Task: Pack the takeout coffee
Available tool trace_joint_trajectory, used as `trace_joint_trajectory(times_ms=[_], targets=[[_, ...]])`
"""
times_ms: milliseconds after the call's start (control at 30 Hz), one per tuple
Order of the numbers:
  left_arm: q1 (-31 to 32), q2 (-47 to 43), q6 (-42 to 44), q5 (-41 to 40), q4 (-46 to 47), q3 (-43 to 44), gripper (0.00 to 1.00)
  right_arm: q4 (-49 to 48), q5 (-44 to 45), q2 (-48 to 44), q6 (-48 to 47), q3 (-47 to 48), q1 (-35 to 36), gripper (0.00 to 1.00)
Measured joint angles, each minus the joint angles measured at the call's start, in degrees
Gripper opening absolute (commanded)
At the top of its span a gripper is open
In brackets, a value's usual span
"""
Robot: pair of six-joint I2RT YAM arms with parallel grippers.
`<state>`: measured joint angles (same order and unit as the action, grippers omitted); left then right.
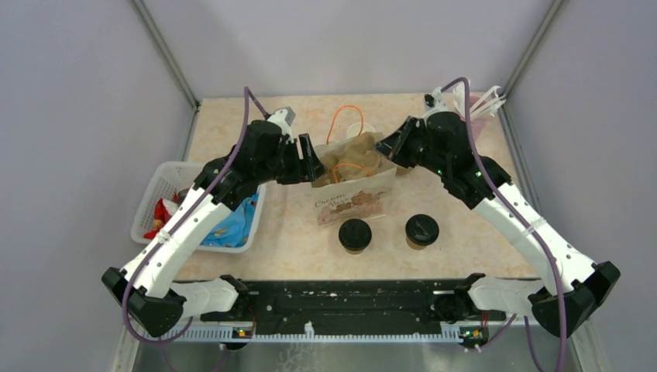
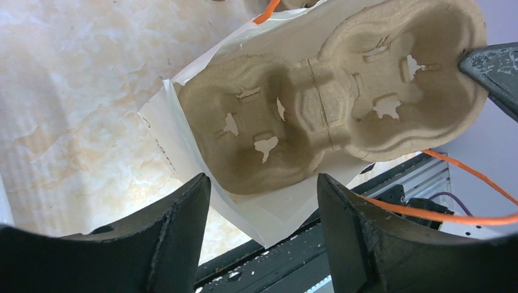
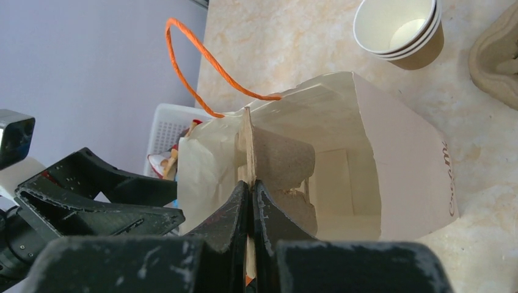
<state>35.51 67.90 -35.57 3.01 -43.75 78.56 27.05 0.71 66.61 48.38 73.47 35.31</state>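
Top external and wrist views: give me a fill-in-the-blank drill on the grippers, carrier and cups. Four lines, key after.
1. The right gripper is ____ on the edge of the cup carrier.
2. The jaws of the left gripper stand ____, holding nothing.
3. ____ lidded coffee cups stand on the table, outside the paper bag.
4. The bag's handle is ____ in colour.
Missing words: shut; open; two; orange.

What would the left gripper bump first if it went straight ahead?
Likely the pulp cup carrier poking from the paper bag, though the bag's rim might come first; depth is unclear.
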Motion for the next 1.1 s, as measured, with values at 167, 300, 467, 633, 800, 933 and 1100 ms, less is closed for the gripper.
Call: trace_joint_trajectory(times_ms=[167,300,467,633,800,933,1100], targets=[[0.0,0.1,1.1,-0.2,0.0,-0.5,0.62,-1.0,-1.8,1.1,-0.4,0.0,-0.6,0.0],[-0.1,0.1,1.8,-0.2,0.0,-0.5,0.6,-1.5,-2.4,1.3,-0.4,-0.5,-0.7,0.0],[-0.2,0.1,2.6,-0.1,0.0,-0.5,0.59,-2.2,-3.1,1.4,-0.3,-1.8,-1.0,0.0],[-0.2,0.2,2.8,0.1,0.3,-1.0,0.59,-2.5,-4.0,1.6,-0.3,-1.9,-1.4,0.0],[-0.2,0.3,2.8,0.4,0.5,-1.1,0.58,-3.0,-4.7,1.6,-0.3,-1.9,-1.6,0.0],[-0.2,0.7,2.9,0.7,0.8,-1.1,0.57,-4.3,-5.2,1.6,-0.1,-2.7,-2.0,0.0],[-0.2,1.1,3.1,0.8,0.9,-1.1,0.56,-4.9,-5.8,1.7,0.5,-3.7,-2.3,0.0]])
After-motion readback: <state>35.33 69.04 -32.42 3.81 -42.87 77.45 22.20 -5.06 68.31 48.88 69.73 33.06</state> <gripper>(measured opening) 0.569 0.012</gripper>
